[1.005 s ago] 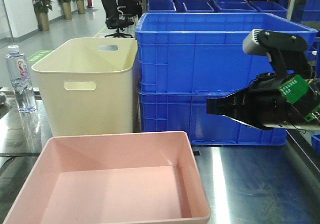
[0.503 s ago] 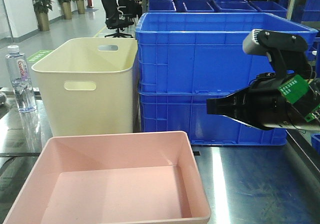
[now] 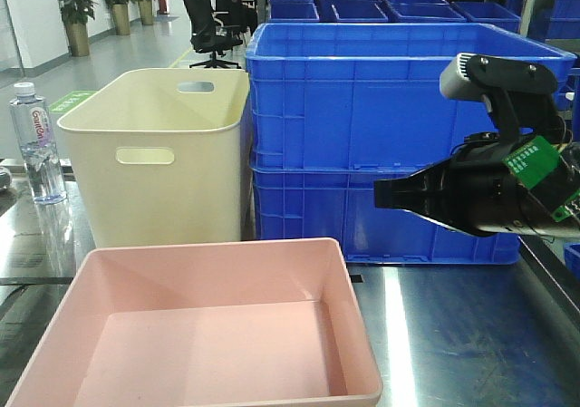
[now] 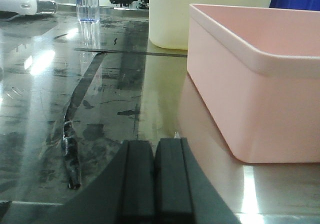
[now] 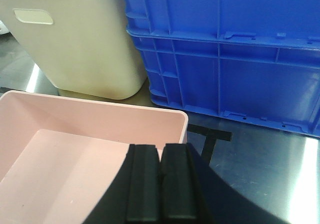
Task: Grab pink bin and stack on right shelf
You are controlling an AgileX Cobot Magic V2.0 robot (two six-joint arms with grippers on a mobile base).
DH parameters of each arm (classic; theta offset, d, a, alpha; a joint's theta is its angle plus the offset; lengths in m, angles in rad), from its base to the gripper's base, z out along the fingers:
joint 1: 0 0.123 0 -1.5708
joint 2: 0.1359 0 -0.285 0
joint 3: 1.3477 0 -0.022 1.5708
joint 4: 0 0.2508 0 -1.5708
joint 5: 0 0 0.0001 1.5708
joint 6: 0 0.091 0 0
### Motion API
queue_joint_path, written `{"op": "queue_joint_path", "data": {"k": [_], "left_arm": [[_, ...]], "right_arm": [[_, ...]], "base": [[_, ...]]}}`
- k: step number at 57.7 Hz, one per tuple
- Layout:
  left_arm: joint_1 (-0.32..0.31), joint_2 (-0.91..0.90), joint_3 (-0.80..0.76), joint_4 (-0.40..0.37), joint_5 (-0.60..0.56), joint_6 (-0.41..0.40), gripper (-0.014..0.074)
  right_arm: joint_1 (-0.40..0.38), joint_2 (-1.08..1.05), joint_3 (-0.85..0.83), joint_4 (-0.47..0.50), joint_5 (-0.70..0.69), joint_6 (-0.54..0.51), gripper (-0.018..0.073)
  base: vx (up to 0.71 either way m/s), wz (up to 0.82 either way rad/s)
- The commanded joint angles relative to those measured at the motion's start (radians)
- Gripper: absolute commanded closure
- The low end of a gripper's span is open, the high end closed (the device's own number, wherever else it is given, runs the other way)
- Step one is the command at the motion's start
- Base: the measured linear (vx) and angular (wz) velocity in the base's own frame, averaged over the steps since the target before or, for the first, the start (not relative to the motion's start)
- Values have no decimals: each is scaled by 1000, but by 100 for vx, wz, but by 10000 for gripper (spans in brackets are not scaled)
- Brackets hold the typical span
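Two grippers, left point(image 4: 154, 176) and right point(image 5: 161, 184), pressed together, empty, beside pink bin point(image 3: 208, 334) on steel shelf point(image 3: 453, 334).

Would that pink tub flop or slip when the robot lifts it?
The pink bin looks like rigid moulded plastic, so probably stiff. It is empty, so likely light. Its smooth sloping walls may slip; the rolled rim offers better purchase.

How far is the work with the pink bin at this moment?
Nothing looks done: the pink bin sits empty on the steel surface, in front of the cream bin and blue crates. In hand: the right pincer, shut, hangs over the bin's right side; the left pincer, shut, is low beside its left wall. Neither holds it. Left: gripping, lifting and stacking.
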Motion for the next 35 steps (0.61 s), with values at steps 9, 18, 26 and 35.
{"op": "queue_joint_path", "data": {"k": [9, 18, 26, 35], "left_arm": [[3, 21, 14, 0, -71, -9, 604], [3, 21, 14, 0, -71, -9, 604], [3, 21, 14, 0, -71, -9, 604], [3, 21, 14, 0, -71, -9, 604]], "right_arm": [[-7, -26, -28, -5, -77, -6, 571], [-7, -25, -28, -5, -80, -6, 571], [-7, -48, 17, -54, -100, -26, 571], [-44, -257, 269, -130, -224, -35, 571]], "base": [[0, 0], [0, 0], [0, 0], [0, 0]]}}
